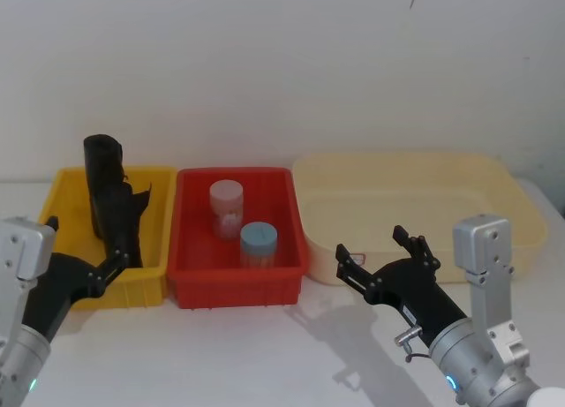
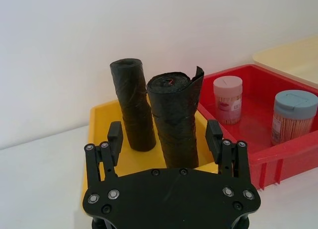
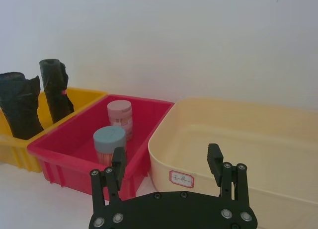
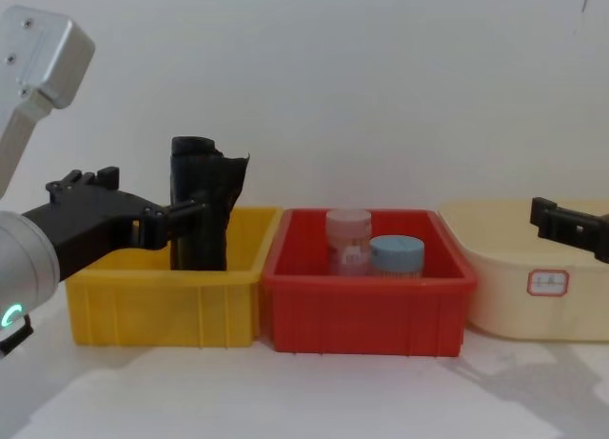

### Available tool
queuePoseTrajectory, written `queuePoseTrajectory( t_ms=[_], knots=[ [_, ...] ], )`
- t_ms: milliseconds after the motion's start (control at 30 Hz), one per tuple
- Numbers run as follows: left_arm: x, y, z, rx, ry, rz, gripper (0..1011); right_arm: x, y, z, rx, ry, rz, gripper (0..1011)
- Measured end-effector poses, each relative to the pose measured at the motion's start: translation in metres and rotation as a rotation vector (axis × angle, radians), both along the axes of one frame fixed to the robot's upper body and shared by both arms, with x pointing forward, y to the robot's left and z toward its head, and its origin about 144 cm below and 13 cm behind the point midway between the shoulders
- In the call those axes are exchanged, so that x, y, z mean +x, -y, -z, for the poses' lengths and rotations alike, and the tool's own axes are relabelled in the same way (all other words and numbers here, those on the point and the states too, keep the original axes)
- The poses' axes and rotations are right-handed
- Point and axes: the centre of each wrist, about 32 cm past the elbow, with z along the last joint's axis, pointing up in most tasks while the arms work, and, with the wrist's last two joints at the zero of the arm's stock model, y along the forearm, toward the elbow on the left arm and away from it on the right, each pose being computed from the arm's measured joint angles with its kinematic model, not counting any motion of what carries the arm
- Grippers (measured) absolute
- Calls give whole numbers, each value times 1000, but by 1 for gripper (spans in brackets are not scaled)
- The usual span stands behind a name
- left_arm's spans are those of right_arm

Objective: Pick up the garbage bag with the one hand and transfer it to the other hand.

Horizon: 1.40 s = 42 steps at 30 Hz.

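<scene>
Garbage bag (image 2: 174,122) pickup: approach, nothing grasped.
Left gripper (image 2: 164,129), wide open and empty, lines up on the bag standing upright in the yellow bin (image 2: 99,120) beside a slimmer roll (image 2: 131,105); next, advance and close. Right gripper (image 1: 371,245) hovers open, well apart.

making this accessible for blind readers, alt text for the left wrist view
The left gripper, fingers open, faces the garbage bag standing upright beside a slimmer roll in a yellow bin. A red bin holds a pink-lidded jar and a blue-lidded jar.
</scene>
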Motion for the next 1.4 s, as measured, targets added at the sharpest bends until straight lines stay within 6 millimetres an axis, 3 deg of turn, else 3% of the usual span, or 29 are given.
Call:
queuePoseTrajectory(
  t_ms=[967,1167,1400],
  knots=[
    [51,1,1,-41,13,70,999,0,0,0,0,0,0,1010],
    [59,2,1,-51,10,85,893,0,0,0,0,0,0,1010],
    [66,2,2,-66,5,100,698,0,0,0,0,0,0,1010]
  ],
)
